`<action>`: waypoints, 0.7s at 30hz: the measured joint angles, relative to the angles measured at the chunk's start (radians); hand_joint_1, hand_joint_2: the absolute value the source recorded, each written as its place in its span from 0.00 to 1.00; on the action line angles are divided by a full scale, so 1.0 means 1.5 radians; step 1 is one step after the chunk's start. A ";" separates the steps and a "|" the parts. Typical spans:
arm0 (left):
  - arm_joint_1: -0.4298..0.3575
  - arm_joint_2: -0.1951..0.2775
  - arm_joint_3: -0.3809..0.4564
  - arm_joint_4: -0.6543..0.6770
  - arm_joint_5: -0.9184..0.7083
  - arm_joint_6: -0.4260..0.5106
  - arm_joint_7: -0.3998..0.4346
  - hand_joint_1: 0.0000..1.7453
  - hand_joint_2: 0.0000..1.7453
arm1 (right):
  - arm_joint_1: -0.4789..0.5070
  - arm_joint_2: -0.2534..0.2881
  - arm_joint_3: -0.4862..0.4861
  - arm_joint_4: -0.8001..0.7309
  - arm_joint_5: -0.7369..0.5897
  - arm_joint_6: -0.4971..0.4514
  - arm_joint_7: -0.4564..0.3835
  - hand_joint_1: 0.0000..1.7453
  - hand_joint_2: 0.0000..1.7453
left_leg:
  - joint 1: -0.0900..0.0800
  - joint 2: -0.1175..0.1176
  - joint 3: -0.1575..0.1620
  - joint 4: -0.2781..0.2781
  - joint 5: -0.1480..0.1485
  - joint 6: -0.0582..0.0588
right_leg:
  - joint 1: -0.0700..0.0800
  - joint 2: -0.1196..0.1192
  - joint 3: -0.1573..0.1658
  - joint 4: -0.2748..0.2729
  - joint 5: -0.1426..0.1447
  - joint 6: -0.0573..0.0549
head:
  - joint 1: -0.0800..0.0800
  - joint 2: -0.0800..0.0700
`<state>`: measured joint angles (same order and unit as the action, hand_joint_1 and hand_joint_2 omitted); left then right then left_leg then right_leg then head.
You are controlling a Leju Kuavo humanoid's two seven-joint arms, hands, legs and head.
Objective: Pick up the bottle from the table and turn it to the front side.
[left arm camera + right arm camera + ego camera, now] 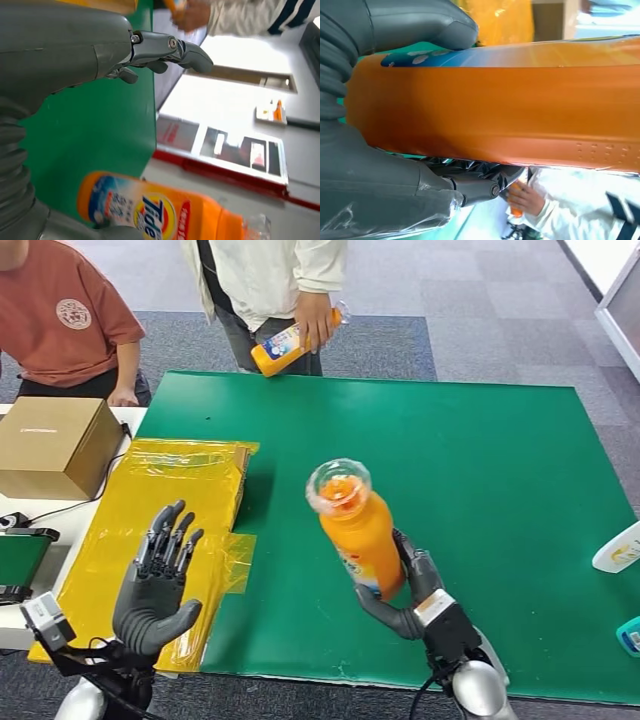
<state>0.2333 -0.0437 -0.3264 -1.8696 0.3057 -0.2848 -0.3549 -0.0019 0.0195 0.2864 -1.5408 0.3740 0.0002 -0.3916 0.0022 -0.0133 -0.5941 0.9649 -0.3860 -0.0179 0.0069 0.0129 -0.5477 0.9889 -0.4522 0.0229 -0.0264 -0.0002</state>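
Covering the table, green mat (pixel 483 490), grey carpet (pixel 468 300) beyond, possibly tiled

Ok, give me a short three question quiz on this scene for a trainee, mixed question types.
1. True or false: the right robot hand holds the orange bottle above the green mat.
2. Multiple choice: the left robot hand is A) holding the cardboard box, B) open, holding nothing, C) pressing the yellow bag.
3. Fill in: the person in the pale jacket holds a second ____.

Key: 1 true; 2 B; 3 bottle.
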 joint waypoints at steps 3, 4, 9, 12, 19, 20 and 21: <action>-0.029 -0.001 -0.019 0.029 0.051 -0.039 0.043 0.00 1.00 | -0.014 0.003 0.032 0.008 0.058 -0.030 -0.007 1.00 1.00 | 0.000 0.000 0.000 0.000 0.000 0.000 | 0.000 0.000 0.000 0.000 0.000 0.000 | 0.000 0.000; -0.041 -0.001 -0.025 0.043 0.063 -0.048 0.057 0.00 1.00 | -0.021 0.004 0.045 0.013 0.078 -0.041 -0.009 1.00 1.00 | 0.000 0.000 0.000 0.000 0.000 0.000 | 0.000 0.000 0.000 0.000 0.000 0.000 | 0.000 0.000; -0.096 0.000 -0.058 0.111 0.092 -0.082 0.089 0.00 1.00 | -0.060 0.012 0.108 0.045 0.143 -0.089 -0.005 1.00 1.00 | 0.000 0.000 0.000 0.000 0.001 0.000 | 0.000 0.000 0.000 0.000 0.000 0.000 | 0.000 0.000; -0.122 0.004 -0.082 0.136 0.090 -0.093 0.099 0.00 1.00 | -0.079 0.015 0.137 0.065 0.166 -0.106 0.001 1.00 1.00 | 0.000 0.000 0.000 0.000 0.001 0.000 | 0.000 0.000 0.000 0.000 0.000 0.000 | 0.000 0.000; -0.164 0.020 -0.123 0.169 0.055 -0.080 0.123 0.00 1.00 | -0.106 0.015 0.183 0.096 0.206 -0.129 0.014 1.00 1.00 | 0.000 0.000 -0.002 0.000 0.001 0.000 | 0.000 0.000 -0.002 0.000 0.000 0.000 | 0.000 0.000; -0.171 0.024 -0.129 0.175 0.043 -0.072 0.126 0.00 1.00 | -0.111 0.015 0.191 0.101 0.214 -0.133 0.019 1.00 1.00 | 0.000 0.000 -0.002 0.000 0.001 0.000 | 0.000 0.000 -0.002 0.000 0.000 0.000 | 0.000 0.000; -0.177 0.029 -0.134 0.181 0.029 -0.064 0.129 0.00 1.00 | -0.115 0.015 0.198 0.107 0.222 -0.138 0.025 1.00 1.00 | 0.000 0.000 -0.002 0.000 0.001 0.000 | 0.000 0.000 -0.002 0.000 0.000 0.000 | 0.000 0.000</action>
<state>-0.0323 -0.0007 -0.5268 -1.5985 0.3495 -0.3815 -0.1618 -0.1745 0.0420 0.5838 -1.3805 0.7064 -0.2061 -0.3539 0.0023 -0.0132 -0.5974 0.9650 -0.3848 -0.0177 0.0069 0.0129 -0.5510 0.9891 -0.4515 0.0228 -0.0264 -0.0002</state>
